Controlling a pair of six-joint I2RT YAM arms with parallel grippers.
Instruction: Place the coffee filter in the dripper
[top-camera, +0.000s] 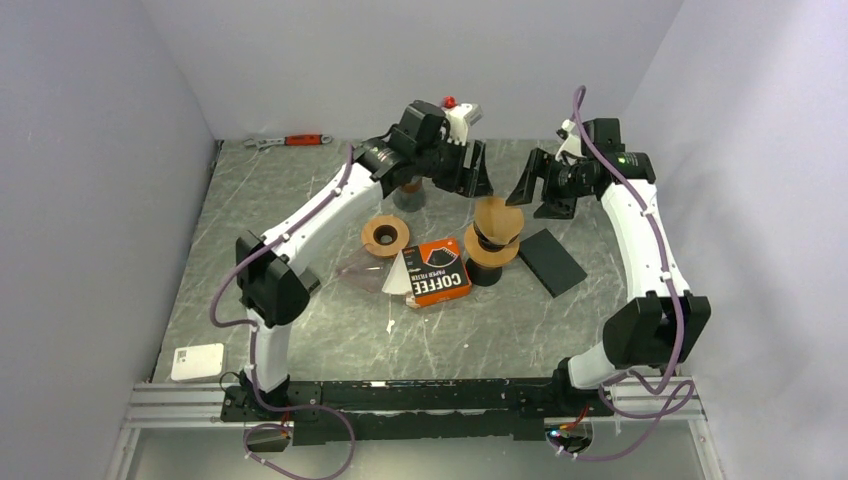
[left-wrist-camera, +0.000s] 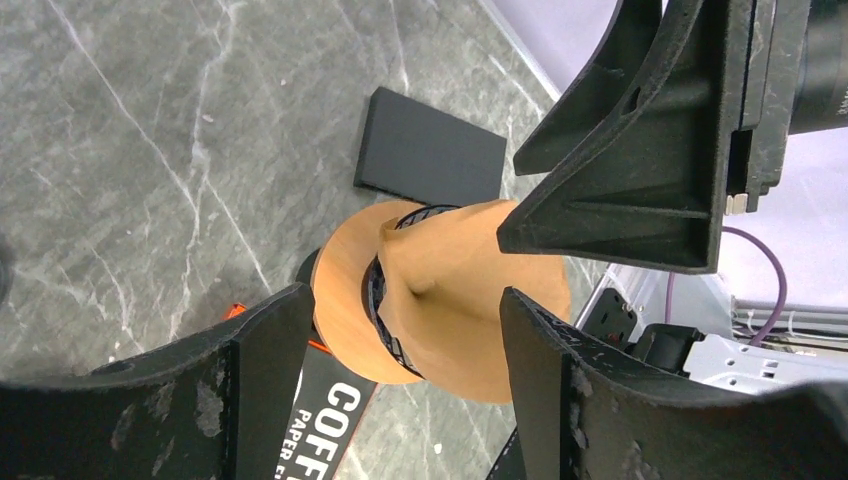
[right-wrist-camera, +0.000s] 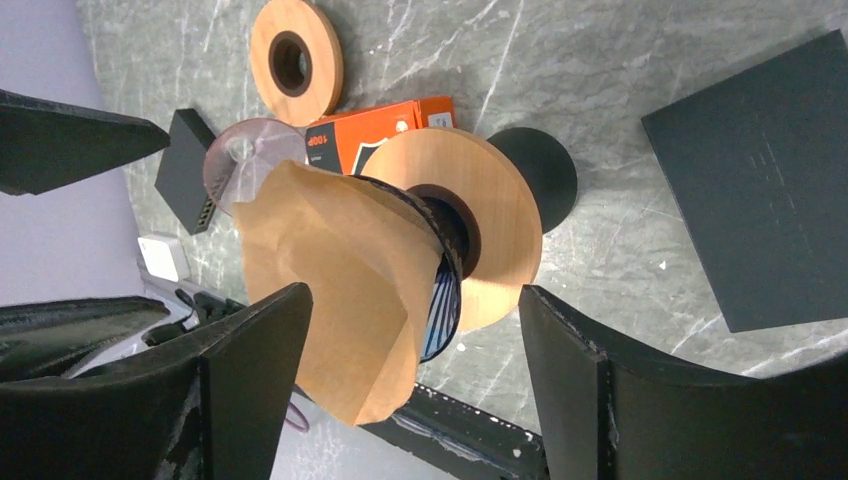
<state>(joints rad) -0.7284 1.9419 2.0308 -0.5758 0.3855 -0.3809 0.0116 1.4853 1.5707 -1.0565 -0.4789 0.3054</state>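
**On the marble worktop: brown filter in the dripper, both hands released**

Near the arm bases, at the left side of the grey, marble-veined worktop (top-camera: 300, 330), lies a small white square box (top-camera: 197, 361). Further in, around the middle, an orange and black cardboard box (top-camera: 438, 271) printed COFFEE lies flat. A white paper cone (top-camera: 397, 275) and a clear, pinkish plastic piece (top-camera: 362, 270) lie just beside it on the left.

Right of this box stands the dripper (top-camera: 488, 250): a round black foot, a flat wooden collar and a black ribbed cone. The coffee filter (top-camera: 497, 217), thin brown paper with wrinkles and folds, sits in the cone and rises above the collar. A flat matte black rectangle (top-camera: 552, 262) lies near on the right, and a loose wooden ring (top-camera: 385, 234) with a dark hole lies on the left.

Beyond the dripper, the left hand (top-camera: 472, 172) and the right hand (top-camera: 538, 190) hang above the worktop. Both are released, with jaws wide, and grasp nothing. A dark cup (top-camera: 408, 195) is partly hidden under the left arm. At the far edge lies a metal wrench (top-camera: 290, 141) with a red handle.
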